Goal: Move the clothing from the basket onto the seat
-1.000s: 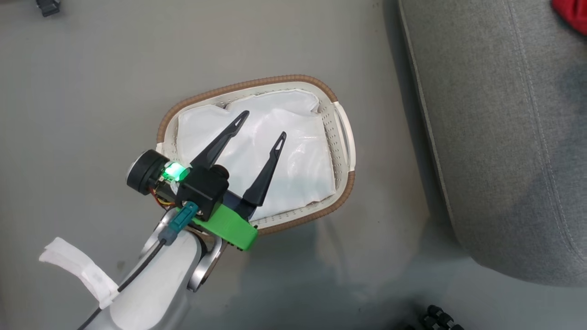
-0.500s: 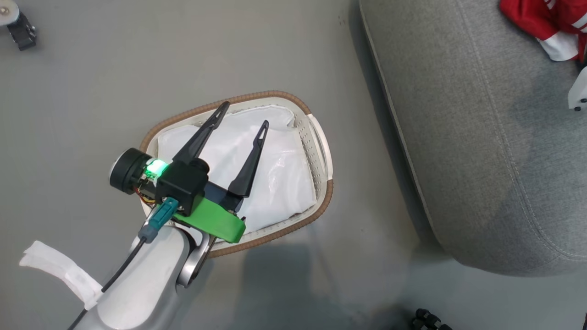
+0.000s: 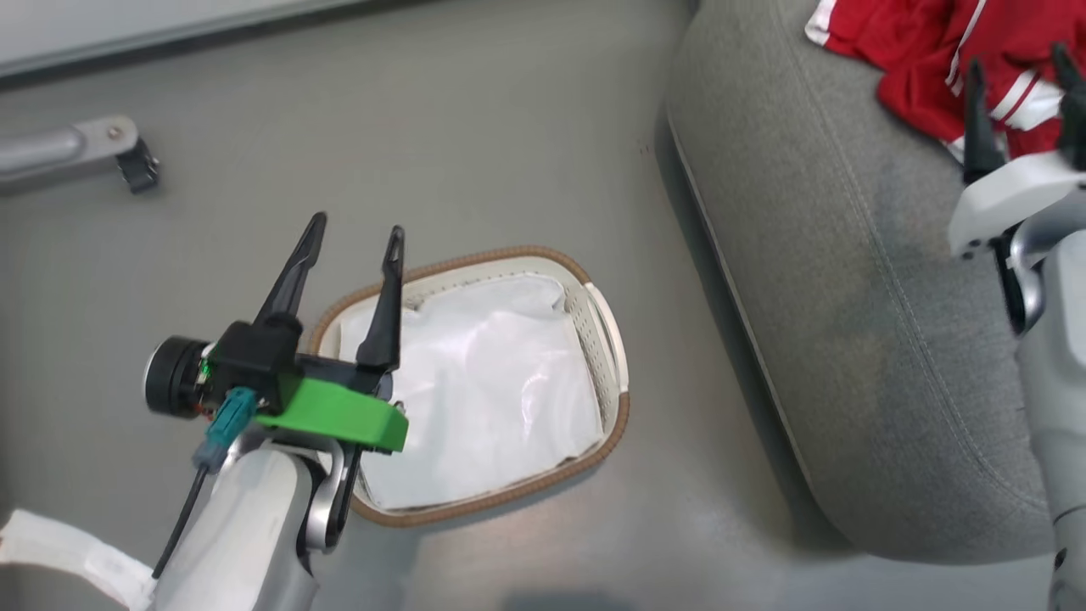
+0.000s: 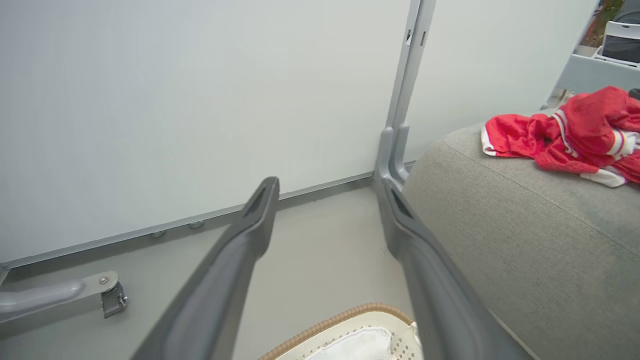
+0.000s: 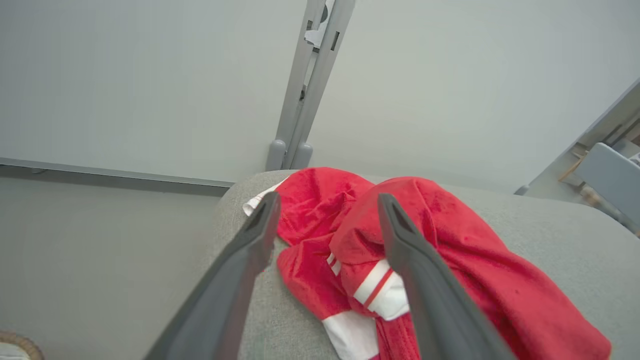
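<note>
Grey floor (image 3: 509,127); the small off-white perforated basket (image 3: 475,259) holds only white liner (image 3: 484,399). Red white-trimmed clothing (image 3: 899,59) sits on the big grey fabric seat (image 3: 848,297). My left gripper (image 3: 356,227) and right gripper (image 3: 1018,59) gape empty; the right, if pulled back low, could snag fabric.

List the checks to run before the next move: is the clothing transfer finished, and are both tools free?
1. The clothing lies on the seat: ok; red garments are bunched on the grey cushion.
2. The right tool is open: ok; fingers spread, no fabric pinched between them.
3. The right tool is clear of the fabric: cannot tell; its fingertips overlap the clothing.
4. The basket holds no red garments: ok; the white liner cloth shows inside, no red visible.
5. The left tool is empty: ok; open, holding nothing.
</note>
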`<state>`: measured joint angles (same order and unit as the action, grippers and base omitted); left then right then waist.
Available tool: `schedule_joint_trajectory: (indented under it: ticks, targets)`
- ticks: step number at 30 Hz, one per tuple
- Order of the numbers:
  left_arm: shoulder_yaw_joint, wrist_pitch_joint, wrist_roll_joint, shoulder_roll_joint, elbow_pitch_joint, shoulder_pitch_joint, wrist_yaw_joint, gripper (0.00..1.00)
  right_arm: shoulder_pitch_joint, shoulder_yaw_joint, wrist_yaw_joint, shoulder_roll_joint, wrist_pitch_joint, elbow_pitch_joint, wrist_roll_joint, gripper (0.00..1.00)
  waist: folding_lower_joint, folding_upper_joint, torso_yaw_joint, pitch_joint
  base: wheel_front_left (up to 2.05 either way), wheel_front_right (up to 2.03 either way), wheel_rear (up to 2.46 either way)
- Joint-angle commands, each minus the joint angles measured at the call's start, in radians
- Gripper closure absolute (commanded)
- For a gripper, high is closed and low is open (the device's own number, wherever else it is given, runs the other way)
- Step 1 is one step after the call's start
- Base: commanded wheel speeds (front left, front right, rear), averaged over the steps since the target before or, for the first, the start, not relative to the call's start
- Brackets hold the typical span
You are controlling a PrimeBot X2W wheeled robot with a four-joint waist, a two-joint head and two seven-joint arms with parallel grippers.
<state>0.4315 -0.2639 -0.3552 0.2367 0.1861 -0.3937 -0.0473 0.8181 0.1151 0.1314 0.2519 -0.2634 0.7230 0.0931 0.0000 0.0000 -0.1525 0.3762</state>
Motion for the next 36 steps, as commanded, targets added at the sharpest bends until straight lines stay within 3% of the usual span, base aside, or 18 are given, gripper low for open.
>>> schedule_joint_trajectory:
  ticks: [1, 12, 18, 26, 36]
  targets:
    - [-0.027, 0.0, 0.003, -0.009, 0.003, 0.036, -0.008, 0.0, -0.035, -0.007, -0.001, -0.01, -0.002, -0.013, -0.017, 0.0, 0.0, 0.0, 0.05, -0.103, 0.0, 0.0, 0.0]
    - [-0.23, -0.001, 0.006, -0.072, 0.016, 0.261, -0.004, 0.0, -0.276, -0.072, -0.001, -0.143, -0.002, -0.149, -0.095, 0.0, 0.0, 0.0, 0.131, -0.258, 0.0, 0.0, 0.0]
    - [-0.32, -0.001, 0.008, -0.104, 0.008, 0.39, 0.027, 0.0, -0.415, -0.116, -0.001, -0.192, -0.002, -0.228, -0.132, 0.0, 0.0, 0.0, 0.159, -0.312, 0.0, 0.0, 0.0]
    - [-0.377, -0.001, 0.036, -0.14, -0.017, 0.496, 0.075, 0.0, -0.596, -0.187, -0.001, -0.198, -0.002, -0.332, -0.24, 0.0, 0.0, 0.0, 0.194, -0.352, 0.0, 0.0, 0.0]
    - [-0.409, -0.001, 0.063, -0.169, -0.027, 0.535, 0.103, 0.0, -0.675, -0.226, -0.001, -0.199, -0.002, -0.39, -0.255, 0.0, 0.0, 0.0, 0.192, -0.372, 0.0, 0.0, 0.0]
